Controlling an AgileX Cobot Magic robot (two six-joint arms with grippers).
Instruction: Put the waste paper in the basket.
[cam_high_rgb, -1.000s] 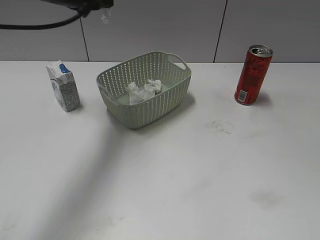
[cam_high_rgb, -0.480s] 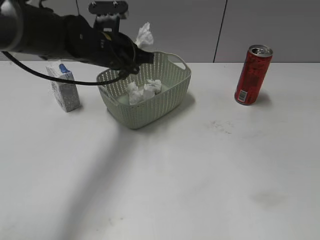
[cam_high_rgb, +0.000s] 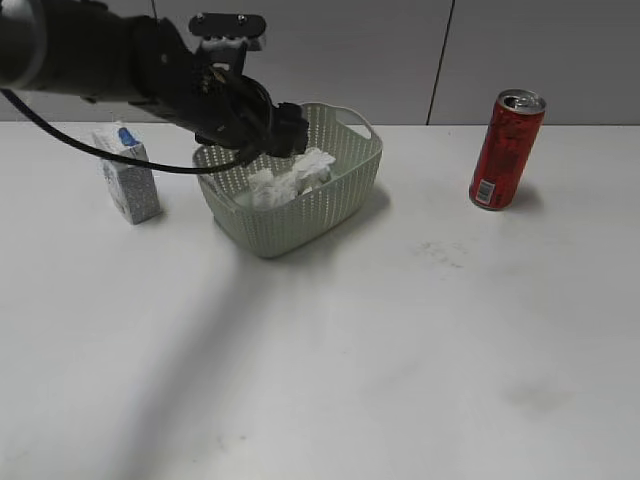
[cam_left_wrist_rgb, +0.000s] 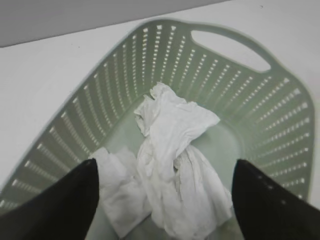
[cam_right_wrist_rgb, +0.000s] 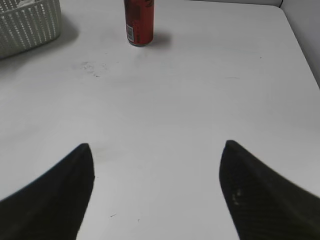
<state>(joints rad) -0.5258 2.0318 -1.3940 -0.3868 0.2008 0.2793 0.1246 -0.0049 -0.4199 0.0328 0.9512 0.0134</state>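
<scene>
The pale green basket (cam_high_rgb: 330, 205) stands at the back middle of the table. White waste paper wads (cam_high_rgb: 295, 175) lie inside it. In the left wrist view the wads (cam_left_wrist_rgb: 175, 165) lie on the basket floor, inside its perforated wall (cam_left_wrist_rgb: 240, 100). My left gripper (cam_high_rgb: 285, 135) hangs over the basket's middle, open, with nothing between its fingers (cam_left_wrist_rgb: 165, 172). My right gripper (cam_right_wrist_rgb: 156, 150) is open and empty above bare table, out of the exterior view.
A red can (cam_high_rgb: 507, 150) stands at the back right; it also shows in the right wrist view (cam_right_wrist_rgb: 139, 22). A small white-and-blue carton (cam_high_rgb: 127, 175) stands left of the basket. The basket's corner shows in the right wrist view (cam_right_wrist_rgb: 30, 22).
The left arm came in from above with a paper wad, lowered over the basket and let go. The wad now lies in the basket on the other wads.
</scene>
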